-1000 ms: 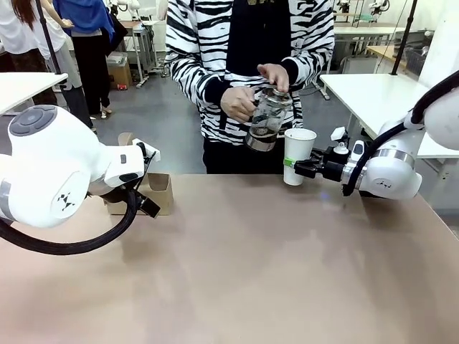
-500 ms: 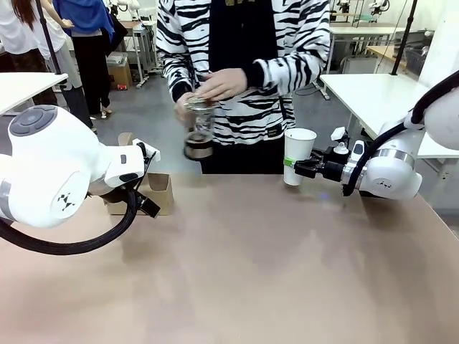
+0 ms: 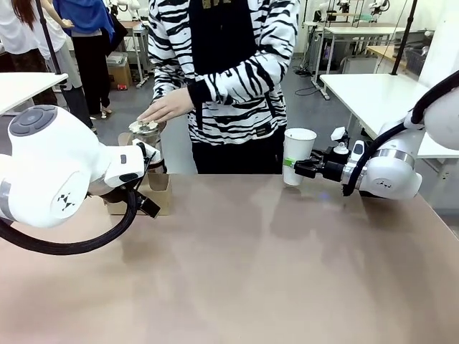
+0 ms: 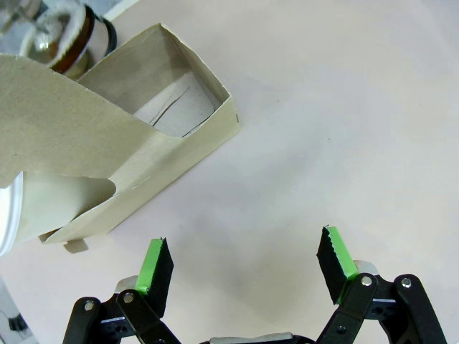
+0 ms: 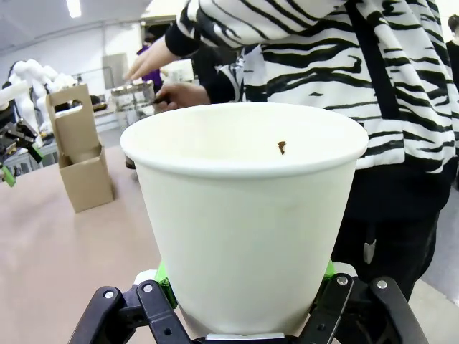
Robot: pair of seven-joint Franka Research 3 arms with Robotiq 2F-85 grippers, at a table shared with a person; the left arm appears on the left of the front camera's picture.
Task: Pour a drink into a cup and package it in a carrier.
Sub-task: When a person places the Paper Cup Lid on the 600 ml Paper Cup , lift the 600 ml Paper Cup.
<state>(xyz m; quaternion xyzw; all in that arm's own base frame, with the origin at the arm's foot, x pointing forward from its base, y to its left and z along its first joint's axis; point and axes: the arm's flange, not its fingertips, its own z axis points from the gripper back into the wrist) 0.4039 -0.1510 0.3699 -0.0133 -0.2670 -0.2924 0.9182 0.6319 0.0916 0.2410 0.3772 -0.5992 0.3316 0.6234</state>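
So, the right gripper (image 3: 297,167) was clenched around the lower part of the white paper cup (image 3: 298,154), holding it upright over the far right part of the table (image 3: 251,272). The cup had no lid on, and there was a tiny brown speck inside its rim. The brown cardboard carrier (image 3: 159,192) sat at the far left of the table, with its handle tab sticking up. The left gripper (image 4: 244,265) was wide open with nothing in it, hanging over bare table just beside the carrier. The person's hand (image 3: 166,107) rested on top of the glass jug (image 3: 147,140), right behind the carrier. Couldn't tell how much was in the jug.
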